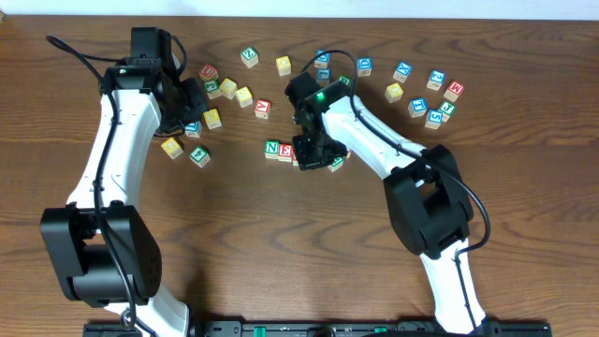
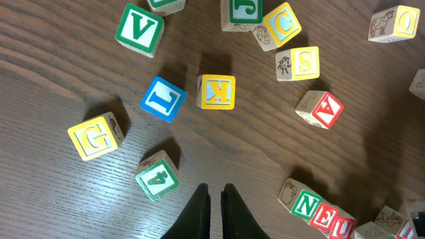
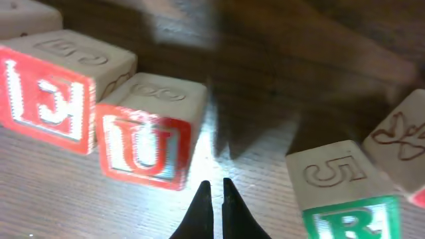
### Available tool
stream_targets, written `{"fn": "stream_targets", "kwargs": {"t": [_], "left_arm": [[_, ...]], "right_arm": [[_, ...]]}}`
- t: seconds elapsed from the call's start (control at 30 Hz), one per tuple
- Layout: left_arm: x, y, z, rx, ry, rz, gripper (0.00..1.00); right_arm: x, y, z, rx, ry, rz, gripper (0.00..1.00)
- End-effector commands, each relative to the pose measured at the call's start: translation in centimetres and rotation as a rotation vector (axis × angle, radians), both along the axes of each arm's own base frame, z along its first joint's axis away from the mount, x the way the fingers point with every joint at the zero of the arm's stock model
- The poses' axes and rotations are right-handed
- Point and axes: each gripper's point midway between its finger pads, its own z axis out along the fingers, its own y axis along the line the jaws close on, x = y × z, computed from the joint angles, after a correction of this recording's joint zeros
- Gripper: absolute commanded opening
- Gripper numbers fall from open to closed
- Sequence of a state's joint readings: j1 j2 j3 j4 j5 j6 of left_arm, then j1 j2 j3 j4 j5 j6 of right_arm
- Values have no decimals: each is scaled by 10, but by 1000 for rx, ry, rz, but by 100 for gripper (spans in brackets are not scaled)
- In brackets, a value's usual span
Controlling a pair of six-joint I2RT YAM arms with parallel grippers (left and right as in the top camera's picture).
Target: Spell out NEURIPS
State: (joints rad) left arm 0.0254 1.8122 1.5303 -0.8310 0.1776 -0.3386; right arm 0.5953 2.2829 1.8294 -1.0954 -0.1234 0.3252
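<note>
Three cubes stand side by side in a row: green N (image 1: 272,148), red E (image 1: 286,151) and red U (image 3: 143,146). They also show at the lower right of the left wrist view, as N (image 2: 307,204), E (image 2: 325,216) and U (image 2: 342,227). A green R cube (image 3: 352,212) lies right of the U with a gap between them, and shows from overhead as the R (image 1: 335,164). My right gripper (image 3: 214,186) is shut and empty, low over that gap, at the right gripper (image 1: 316,157) from above. My left gripper (image 2: 214,189) is shut and empty, held above the table at the left gripper (image 1: 195,108).
Under the left arm lie a green 4 (image 2: 158,176), yellow G (image 2: 96,136), blue L (image 2: 163,98), yellow K (image 2: 216,91), red A (image 2: 320,109), yellow S (image 2: 298,63) and green V (image 2: 139,30). Several more cubes are scattered along the back right (image 1: 421,94).
</note>
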Motion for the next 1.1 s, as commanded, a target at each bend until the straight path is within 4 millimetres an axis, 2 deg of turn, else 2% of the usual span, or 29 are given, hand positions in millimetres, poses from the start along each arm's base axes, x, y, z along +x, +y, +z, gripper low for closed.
{"fn": "stream_targets", "kwargs": {"t": [0.0,0.23,0.57,0.93,1.07], "left_arm": [[-3,3,-5,17,15,-10,8],[-3,3,-5,17,15,-10,8],[-3,3,-5,17,15,-10,8],[-3,3,-5,17,14,-10,8],[-3,3,-5,17,14,-10,8]], "right_arm": [[-11,11,-2,1,10,40,2],[-11,18,-2,1,-11,57,2],[9,30,-1,34,-103,60,2],[7,34,-1,36,-111,78,1],[11,33,7,49,-124,68,1]]}}
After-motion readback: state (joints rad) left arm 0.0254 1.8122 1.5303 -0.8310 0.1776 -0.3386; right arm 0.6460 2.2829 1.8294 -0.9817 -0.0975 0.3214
